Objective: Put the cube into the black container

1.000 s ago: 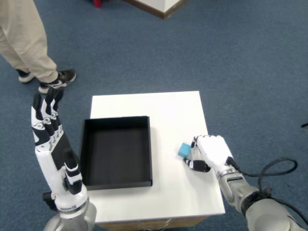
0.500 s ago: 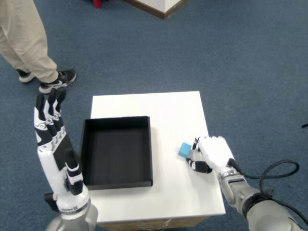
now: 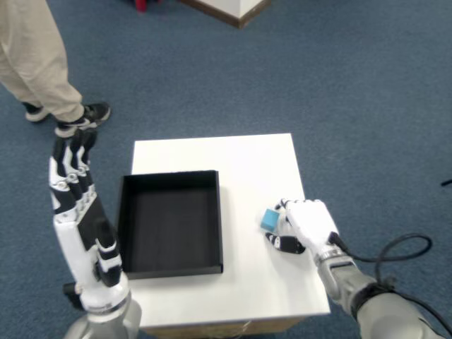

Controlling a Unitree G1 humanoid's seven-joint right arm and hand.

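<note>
A small light-blue cube (image 3: pixel 269 219) rests on the white table (image 3: pixel 240 159), right of the black container (image 3: pixel 171 221). My right hand (image 3: pixel 305 224) lies on the table directly right of the cube, back of the hand facing up. Its curled fingertips (image 3: pixel 284 212) reach the cube's right side and the thumb (image 3: pixel 280 243) stretches out just below it. Whether the cube is pinched is not clear. The black container is an open, empty rectangular tray. The left hand (image 3: pixel 74 194) is raised off the table's left side, fingers straight.
A person's legs and black shoe (image 3: pixel 78 116) stand on the blue carpet beyond the table's left corner. A black cable (image 3: pixel 395 251) trails from my right forearm. The table's right edge runs close beside my right hand.
My right hand has shifted slightly left toward the cube and the thumb has reached further under it. The cube has stayed where it was.
</note>
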